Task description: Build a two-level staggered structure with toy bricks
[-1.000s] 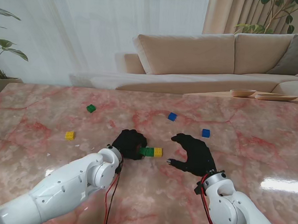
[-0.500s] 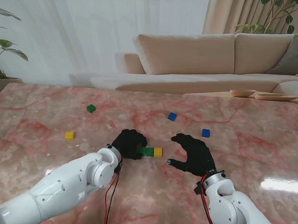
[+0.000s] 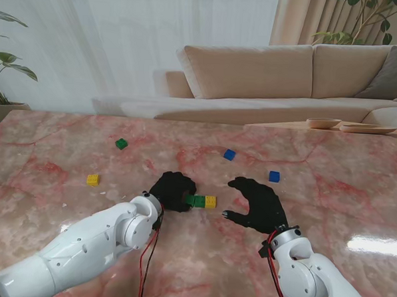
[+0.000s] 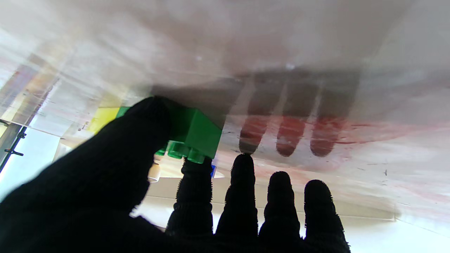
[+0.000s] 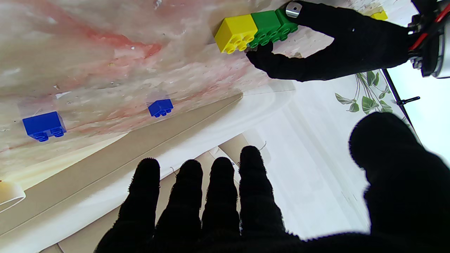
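Nothing has moved since the earlier frames. Left hand (image 3: pixel 172 190) fingers stay loosely around the green brick (image 3: pixel 196 201), touching the yellow brick (image 3: pixel 210 202) on the bench (image 3: pixel 329 195) — base row begun. Right hand (image 3: pixel 261 204) hovers, fingers apart. Second level remains unbuilt.

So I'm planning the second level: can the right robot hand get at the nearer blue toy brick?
Probably yes. The right robot hand is open and holds nothing, and the nearer blue toy brick sits alone on bare marble just beyond its fingers, nothing between them.
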